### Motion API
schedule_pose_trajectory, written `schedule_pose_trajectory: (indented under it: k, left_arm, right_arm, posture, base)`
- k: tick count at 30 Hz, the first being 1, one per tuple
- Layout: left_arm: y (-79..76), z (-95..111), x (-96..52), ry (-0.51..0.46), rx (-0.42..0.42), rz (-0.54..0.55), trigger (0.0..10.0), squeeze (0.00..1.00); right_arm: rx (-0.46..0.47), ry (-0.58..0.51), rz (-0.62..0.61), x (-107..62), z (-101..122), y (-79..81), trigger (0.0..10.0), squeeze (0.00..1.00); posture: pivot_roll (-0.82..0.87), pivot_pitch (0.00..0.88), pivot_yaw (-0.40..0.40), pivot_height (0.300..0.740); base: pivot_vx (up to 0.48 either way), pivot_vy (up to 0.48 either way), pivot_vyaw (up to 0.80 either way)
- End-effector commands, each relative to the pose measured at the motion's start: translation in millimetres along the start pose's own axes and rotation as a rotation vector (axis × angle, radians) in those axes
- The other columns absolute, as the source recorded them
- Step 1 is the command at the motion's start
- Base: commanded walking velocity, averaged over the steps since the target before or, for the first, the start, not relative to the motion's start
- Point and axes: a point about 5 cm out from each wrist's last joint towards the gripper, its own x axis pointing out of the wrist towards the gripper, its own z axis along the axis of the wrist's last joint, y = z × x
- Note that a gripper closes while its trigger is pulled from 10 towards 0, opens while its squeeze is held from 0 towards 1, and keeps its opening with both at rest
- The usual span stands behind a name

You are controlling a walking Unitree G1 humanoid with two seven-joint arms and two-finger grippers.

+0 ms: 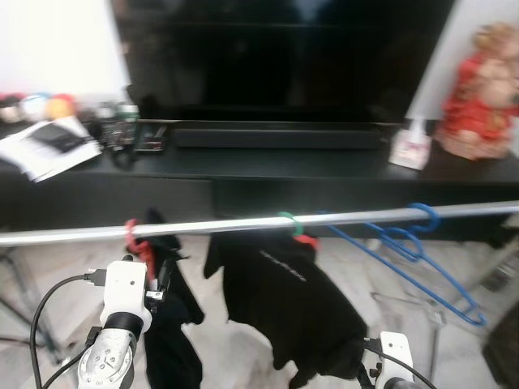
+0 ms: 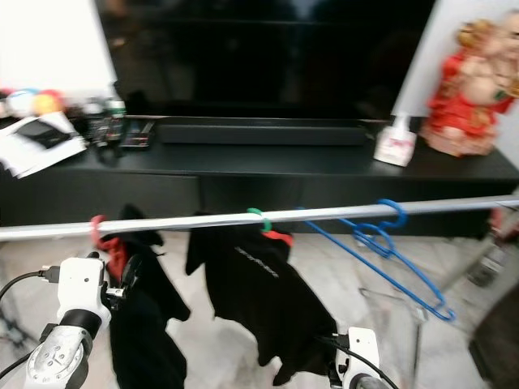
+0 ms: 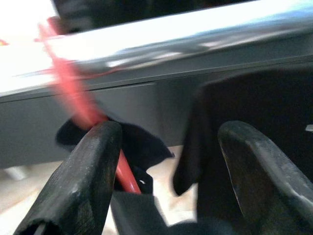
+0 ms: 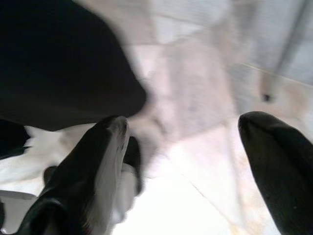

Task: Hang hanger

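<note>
I judge my left gripper (image 3: 166, 171), jaws apart, sits at the red hanger (image 1: 139, 243) because its hook rides the rail (image 1: 243, 224); right gripper (image 4: 190, 166) idles at five o'clock, jaws apart.

Left tool (image 3: 166, 166): raised on a bent silver arm, fingers (image 3: 93, 171) spread apart, the red hanger between them. Right tool (image 4: 195, 166): held lower, fingers (image 4: 98, 161) likewise parted wide, gripping nothing.
</note>
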Motion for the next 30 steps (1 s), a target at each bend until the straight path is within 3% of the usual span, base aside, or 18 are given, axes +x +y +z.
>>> schedule_pose_trajectory:
  k: [1,26,30]
  left_arm:
    - [-1.0,1,1.6,-0.002,0.015,-0.006,10.0,0.0]
    - [-1.6,5,0.6,-0.009,0.004,0.005,10.0,0.0]
    - [-1.5,7,15.4,0.061,-0.01,0.06,10.0,0.0]
  right_arm:
    - [0.004,0.008,0.002,0.3,0,1.2,10.0,0.0]
    - [0.009,-0.002,0.019,0.3,1,1.8,10.0,0.0]
    - [0.007,0.0,0.027,0.4,2,2.2,10.0,0.0]
  posture:
    - [0.01,0.0,-0.03,0.74]
    - [0.01,0.0,-0.037,0.74]
    - [0.01,0.0,-0.043,0.74]
  base:
    - [0.0,-0.382,-0.67]
    - [0.0,-0.373,-0.03]
    - [0.0,0.0,0.0]
